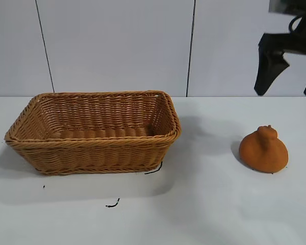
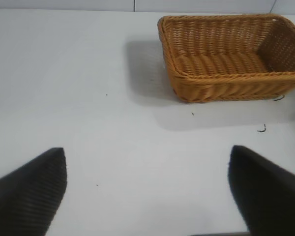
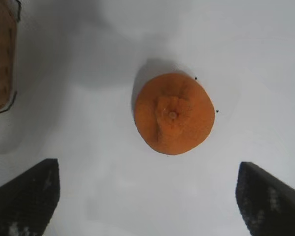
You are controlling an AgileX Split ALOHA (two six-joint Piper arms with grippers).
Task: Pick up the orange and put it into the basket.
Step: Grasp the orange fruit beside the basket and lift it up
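Note:
The orange [image 1: 263, 149] sits on the white table at the right, a dull-orange dome with a knobby bump on top. It also shows in the right wrist view [image 3: 174, 113]. The basket [image 1: 92, 145], tan woven wicker, stands at the left and looks empty. It also shows in the left wrist view [image 2: 226, 81]. My right gripper [image 1: 288, 76] hangs open high above the orange, holding nothing; in its own view [image 3: 147, 184] the orange lies ahead of the spread fingers. My left gripper [image 2: 147, 169] is open and empty over bare table, away from the basket, and is out of the exterior view.
Small black marks [image 1: 112, 204] lie on the table in front of the basket, and one [image 1: 154, 169] at its front right corner. A white panelled wall [image 1: 117, 46] runs behind the table. A corner of the basket shows in the right wrist view [image 3: 0, 54].

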